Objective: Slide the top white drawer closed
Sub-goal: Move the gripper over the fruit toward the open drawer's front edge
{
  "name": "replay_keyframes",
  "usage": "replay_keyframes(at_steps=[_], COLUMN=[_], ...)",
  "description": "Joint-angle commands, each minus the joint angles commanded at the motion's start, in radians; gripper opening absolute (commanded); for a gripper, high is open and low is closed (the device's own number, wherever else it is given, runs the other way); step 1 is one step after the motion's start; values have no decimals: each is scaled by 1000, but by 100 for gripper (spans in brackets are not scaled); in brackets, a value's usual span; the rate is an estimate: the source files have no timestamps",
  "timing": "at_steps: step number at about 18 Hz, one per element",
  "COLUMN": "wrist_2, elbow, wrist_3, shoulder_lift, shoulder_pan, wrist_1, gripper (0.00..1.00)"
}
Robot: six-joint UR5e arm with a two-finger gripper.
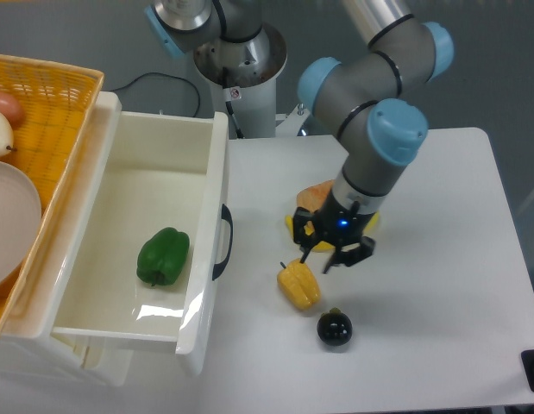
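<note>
One fixed camera looks steeply down from above the table's near edge, facing the robot base (241, 52) at 12 o'clock. It sits at middle distance: the white table (439, 345) fills the frame from 3 to 6 o'clock, the open top white drawer (163, 233) lies toward 9 o'clock
</note>
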Motion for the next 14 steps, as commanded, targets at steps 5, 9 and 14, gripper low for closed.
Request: replay_keyframes(at_steps=[5,9,14], wrist_2=[-40,-104,-117], elbow=[-2,-2,-2], wrist_3=[-8,-35,-103], shoulder_lift=[15,29,31], shoulder_pan=[2,9,2], wrist_1=[-66,-83,-78], gripper=[29,29,24])
